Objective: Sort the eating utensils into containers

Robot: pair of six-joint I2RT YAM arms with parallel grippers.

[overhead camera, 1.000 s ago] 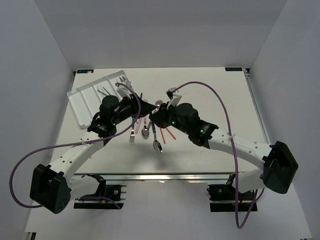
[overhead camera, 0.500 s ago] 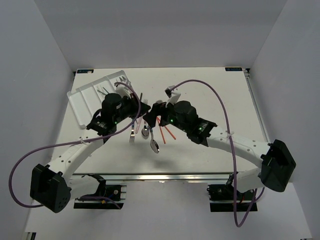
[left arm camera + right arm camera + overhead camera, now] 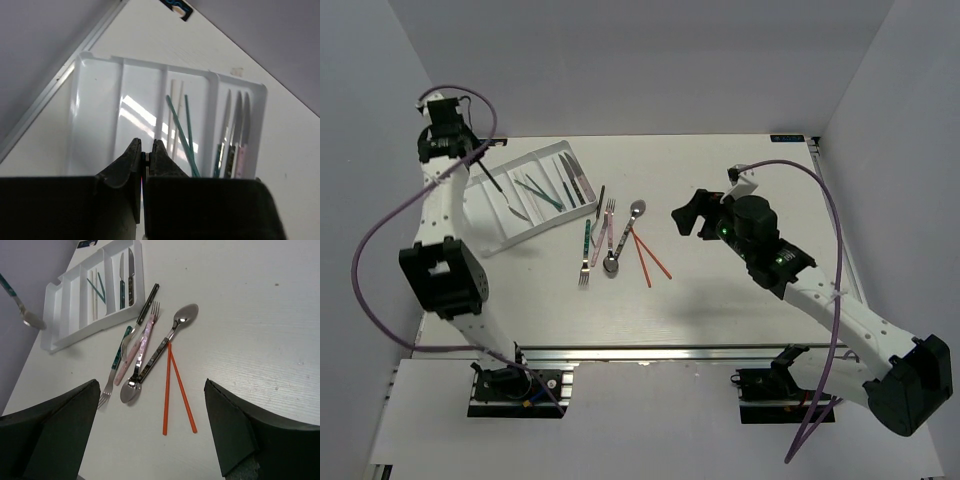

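I have the left pincer (image 3: 145,150) raised high at the tray's (image 3: 65,305) left end, its fingers pressed almost together on a thin handle. The right wrist view shows that this is a teal-handled spoon (image 3: 31,319). It hangs bowl-down in the air at the tray's left edge, and I cannot tell whether it is over the tray or just beside it.

The tray lies at an angle on the table (image 3: 740,160). Its third compartment from the left holds pale chopsticks (image 3: 173,112) and teal chopsticks (image 3: 186,131), with the teal pair crossing. The rightmost compartment holds knives (image 3: 235,131) lying side by side.

Just right of the tray, loose pieces lie bunched and overlapping on the table:
- A teal-handled fork (image 3: 116,365) is nearest the tray.
- A pink-handled fork (image 3: 141,340) comes next.
- A black-handled utensil (image 3: 150,300) crosses above them, and I cannot make out its head.
- A dark-handled spoon (image 3: 186,314) has its bowl pointing away from me.

Two orange chopsticks (image 3: 166,395) lie on the far side of the bunch from the tray, joined at one end and splayed at the other, touching the dark-handled spoon's handle.

Further right again, well apart from the tray, the right pincer (image 3: 682,214) hovers above the table. Its fingers are spread wide and hold nothing.
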